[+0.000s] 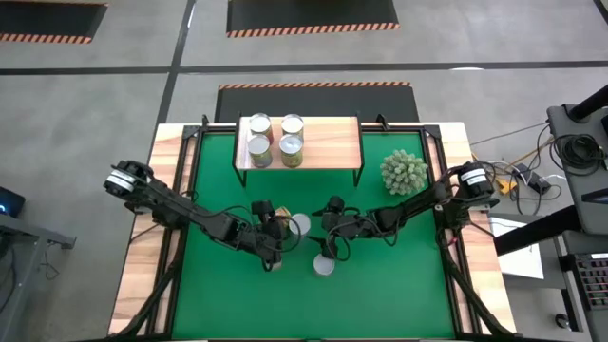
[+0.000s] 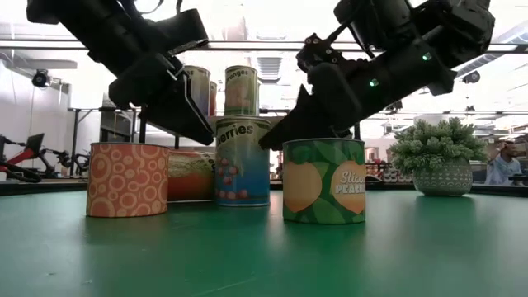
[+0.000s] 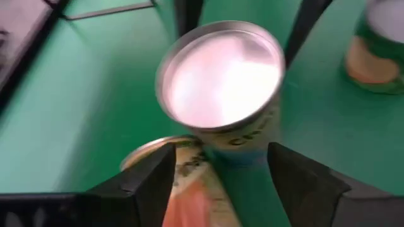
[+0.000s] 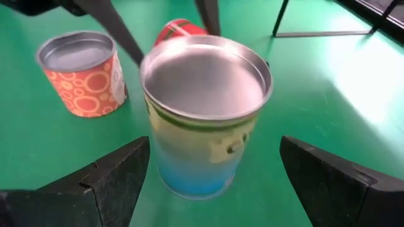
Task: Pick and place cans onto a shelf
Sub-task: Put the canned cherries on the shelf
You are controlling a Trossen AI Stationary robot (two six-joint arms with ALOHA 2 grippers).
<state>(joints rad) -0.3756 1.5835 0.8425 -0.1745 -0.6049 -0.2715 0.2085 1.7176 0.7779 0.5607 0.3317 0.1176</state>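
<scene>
Halfway there, by the look of it. The shelf (image 1: 332,142) sits at top centre of the high view, and four cans (image 1: 259,149) stand bunched on its left half, with the right half bare. That leaves four down on the green mat (image 1: 399,266), mid-frame, right where both arms meet.

The right gripper (image 4: 214,146) has its jaws wide, one either side of the upright berries can (image 4: 202,88), with mat showing in both gaps, so it has no grip yet. The left gripper (image 3: 221,154) comes in from the left with its jaws apart but narrower. A can lying on its side (image 3: 183,189) sits low between its fingers, with green showing on one side of it, so nothing is clamped there either.

In the low view the orange can (image 2: 128,179) stands at the left and the peaches can (image 2: 323,181) just right of centre, both untouched. I'd call it four shelved, four to go, and two of those being lined up.
</scene>
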